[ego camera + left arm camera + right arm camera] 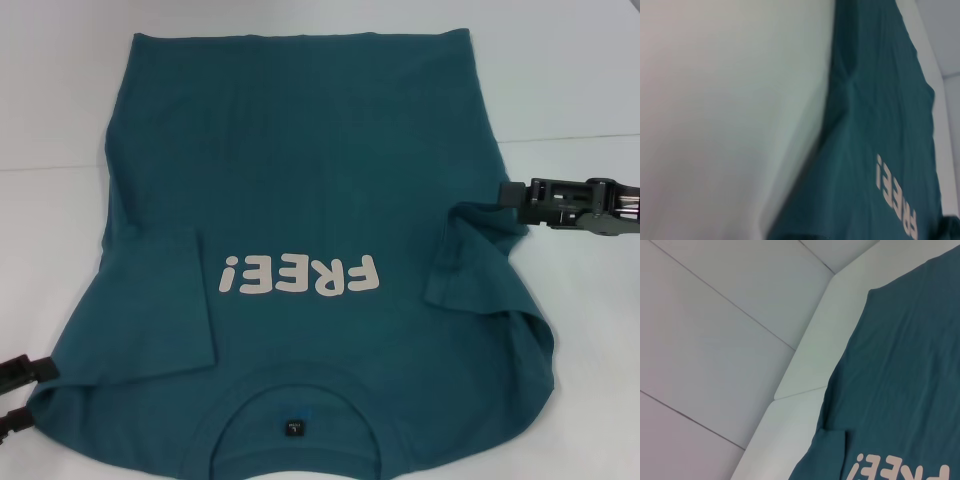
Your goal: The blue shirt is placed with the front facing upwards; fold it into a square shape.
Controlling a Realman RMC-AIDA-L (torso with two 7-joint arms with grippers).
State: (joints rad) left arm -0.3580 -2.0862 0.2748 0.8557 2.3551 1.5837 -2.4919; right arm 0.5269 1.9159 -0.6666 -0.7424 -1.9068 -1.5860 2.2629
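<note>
- Only the head view takes in the whole blue shirt (320, 230): it lies front up on the white table (60, 100), collar toward 6 o'clock, hem toward 12 o'clock, so the white "FREE!" lettering (300, 274) reads upside down.
- That view alone shows the small dark neck label (292, 427) inside the rounded collar, and both short sleeves folded inward over the chest — one at 9 o'clock of the lettering, one at 3 o'clock.
- The left wrist view shows one long side edge of the shirt against bare table, plus the lettering end-on; the right wrist view shows a hem corner, a folded sleeve edge and pale panel seams beyond the table.
- The cloth is matte teal knit, mostly flat, with soft creases bunched at the 3 o'clock sleeve and shoulder.
- The right gripper (515, 195), black and metallic, sits at 3 o'clock with its tip at the shirt's side edge, where the fabric puckers; I cannot tell whether it pinches the cloth.
- The left gripper (28, 395) sits at 8 o'clock — two dark fingers spread apart with the shoulder corner between them.
</note>
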